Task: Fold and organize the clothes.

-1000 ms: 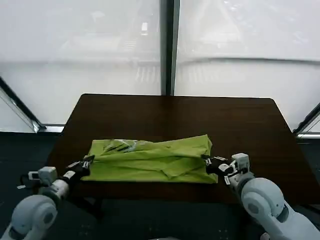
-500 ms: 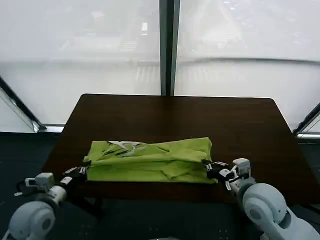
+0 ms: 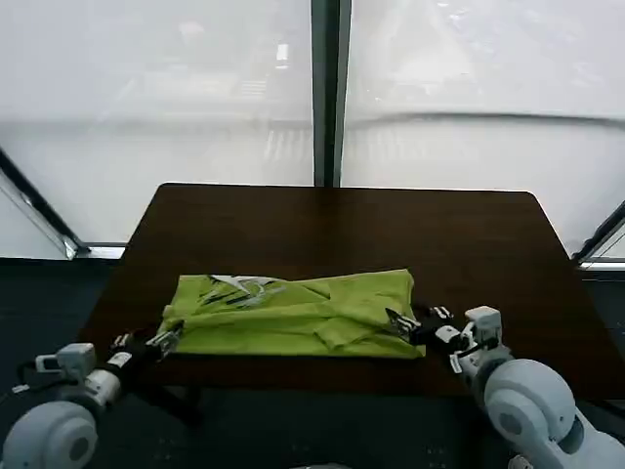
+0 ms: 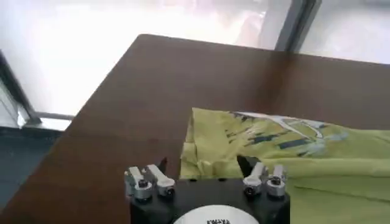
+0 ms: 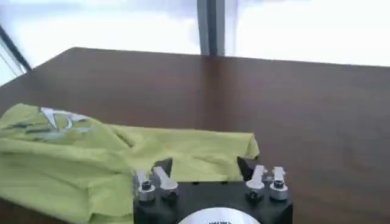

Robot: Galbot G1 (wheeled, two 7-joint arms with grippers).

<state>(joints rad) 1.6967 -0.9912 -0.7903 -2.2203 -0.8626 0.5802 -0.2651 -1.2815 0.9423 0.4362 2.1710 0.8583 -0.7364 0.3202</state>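
The clothes are one lime-green T-shirt [image 3: 293, 311], folded into a long band across the near part of the dark table [image 3: 342, 225]; its neck and white print [image 3: 237, 284] face up at the left end. My left gripper [image 3: 164, 339] is open at the shirt's left end, the fabric edge [image 4: 201, 152] lying just ahead between the spread fingers [image 4: 161, 165]. At the shirt's right end, my right gripper [image 3: 402, 324] is open too. In the right wrist view the folded shirt corner [image 5: 241, 146] lies ahead of the right gripper [image 5: 204, 163], between its fingers [image 5: 245, 164].
The table's near edge [image 3: 293, 362] runs just below the shirt, with both arms reaching in from beyond it. Bare tabletop stretches behind the shirt to the far edge. A window wall with a dark central post [image 3: 327, 93] stands behind.
The shirt has kept nearly the same place and shape. My left arm has drawn back only a little, and the right gripper's fingers now stand apart at the shirt's end.
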